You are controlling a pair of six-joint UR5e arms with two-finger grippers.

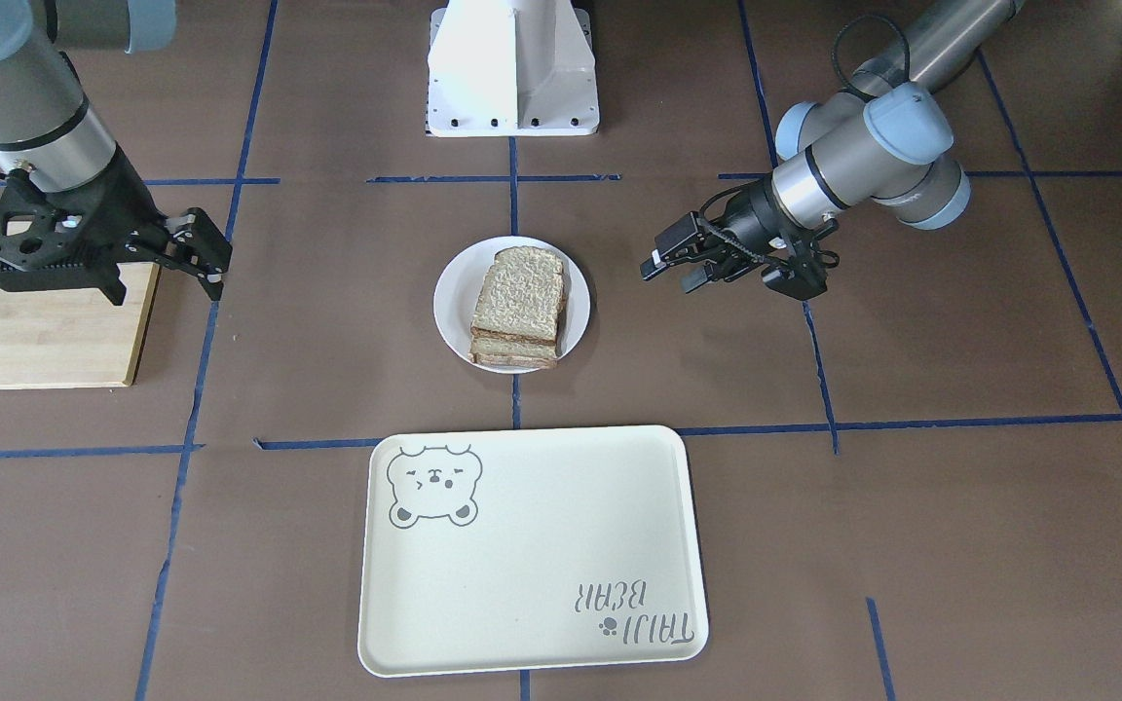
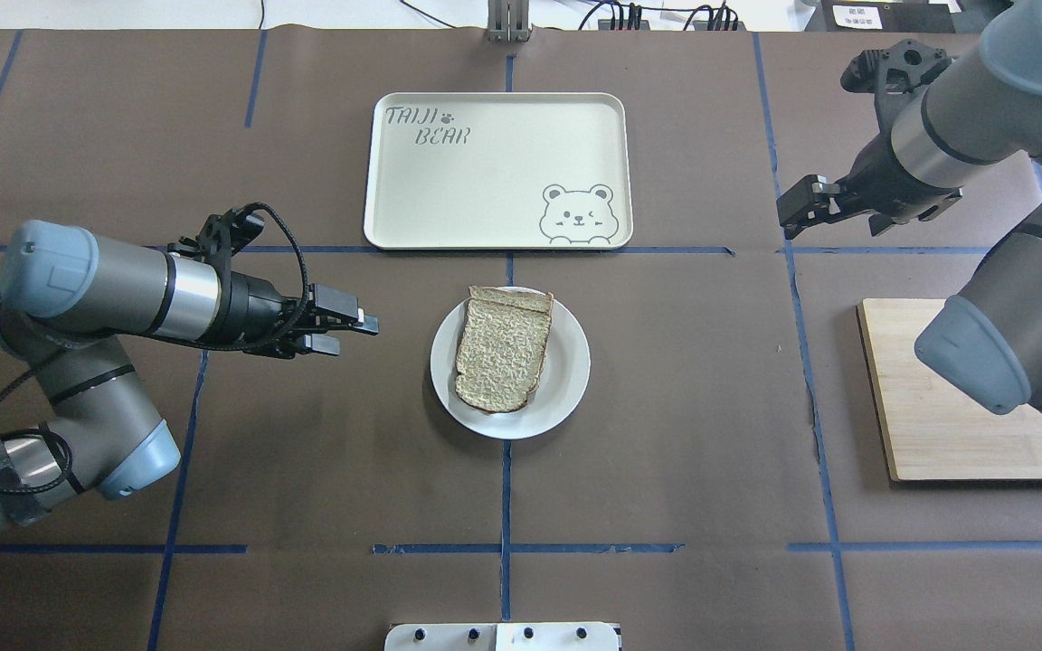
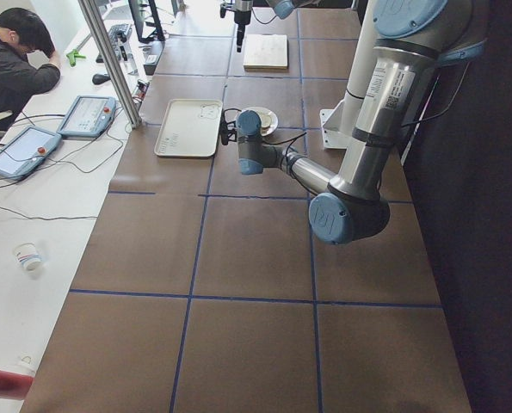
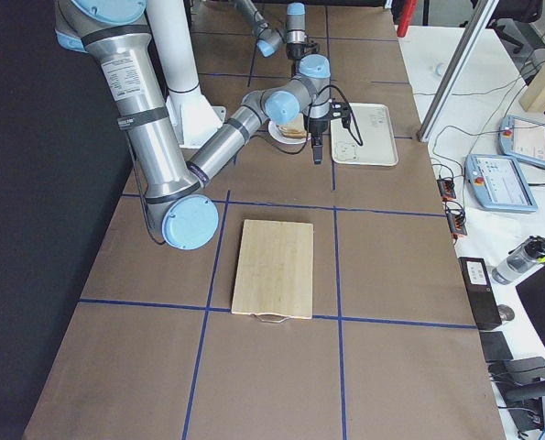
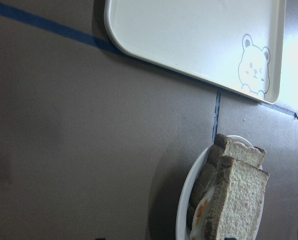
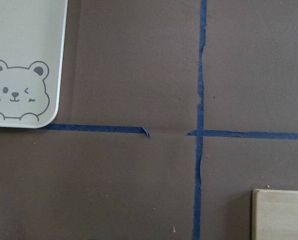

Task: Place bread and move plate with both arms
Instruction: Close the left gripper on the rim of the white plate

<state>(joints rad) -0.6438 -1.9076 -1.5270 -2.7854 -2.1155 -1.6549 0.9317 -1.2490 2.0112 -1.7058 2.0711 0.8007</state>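
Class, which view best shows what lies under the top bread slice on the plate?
The left wrist view: from the side it shows the bread over egg and a second slice on the plate. Front-facing shows layered edges, overhead mostly the top slice, the side views a tiny blur, the right wrist nothing.

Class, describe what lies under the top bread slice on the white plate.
Under the bread lies a second slice on the plate; the left wrist view shows a sliver of egg under it. The rest of it is covered.
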